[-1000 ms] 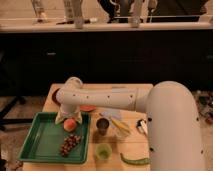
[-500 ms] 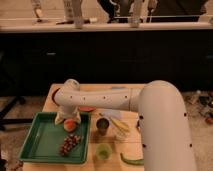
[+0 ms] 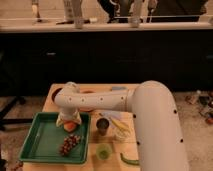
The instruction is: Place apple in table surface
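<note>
White arm point(image 3: 150, 115) fills the right side, reaches left across the table point(image 3: 50, 102), then bends down into the green tray point(image 3: 45, 142). The table is light wood and the tray covers its front-left part. An orange bowl point(image 3: 89, 93) is mostly hidden behind the forearm. In the tray are 2 things: a dark grape bunch point(image 3: 70, 144) near the middle, and the apple point(image 3: 71, 126) at the back-right corner, near the rim. Right of the tray a small metal cup point(image 3: 102, 126) stands on the wood, with a pale green cup point(image 3: 103, 150) in front of it. The hand point(image 3: 67, 119) is down in that same tray corner, right over the apple and possibly touching it. The hand is wide open, and it does not have hold of the apple. Progress: early. The apple is inside the tray, not on the table wood, so the place is not done. It looks like the grasp stage, probably 1 of 3 steps. Left to do: secure the apple, lift it clear of the tray rim, and set it on bare wood. Free wood looks tight near the cups, so the spot needs picking with care.
</note>
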You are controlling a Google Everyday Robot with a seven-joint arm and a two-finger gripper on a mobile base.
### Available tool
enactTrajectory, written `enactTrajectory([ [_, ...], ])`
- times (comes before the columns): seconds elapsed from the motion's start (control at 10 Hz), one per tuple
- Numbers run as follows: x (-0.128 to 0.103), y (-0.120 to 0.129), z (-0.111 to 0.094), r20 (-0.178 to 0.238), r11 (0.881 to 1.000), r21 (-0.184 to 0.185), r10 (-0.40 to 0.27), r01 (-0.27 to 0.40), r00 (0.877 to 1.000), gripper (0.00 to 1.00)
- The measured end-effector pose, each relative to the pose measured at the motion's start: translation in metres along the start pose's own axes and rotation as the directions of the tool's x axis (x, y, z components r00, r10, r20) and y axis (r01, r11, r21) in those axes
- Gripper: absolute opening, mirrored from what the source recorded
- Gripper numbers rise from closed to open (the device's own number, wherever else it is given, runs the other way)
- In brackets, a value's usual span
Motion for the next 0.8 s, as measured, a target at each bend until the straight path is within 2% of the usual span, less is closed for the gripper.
enactTrajectory([
  [0.6, -0.0057, 0.0033, 0.0062, 0.019, 1.000, -0.014, -0.007, 0.007, 1.000, 0.80],
  [0.7, -0.0066, 0.0023, 0.0063, 0.022, 1.000, -0.016, -0.011, 0.012, 1.000, 0.78],
  [0.8, -0.0078, 0.0020, 0.0069, 0.026, 1.000, -0.022, -0.017, 0.017, 1.000, 0.70],
])
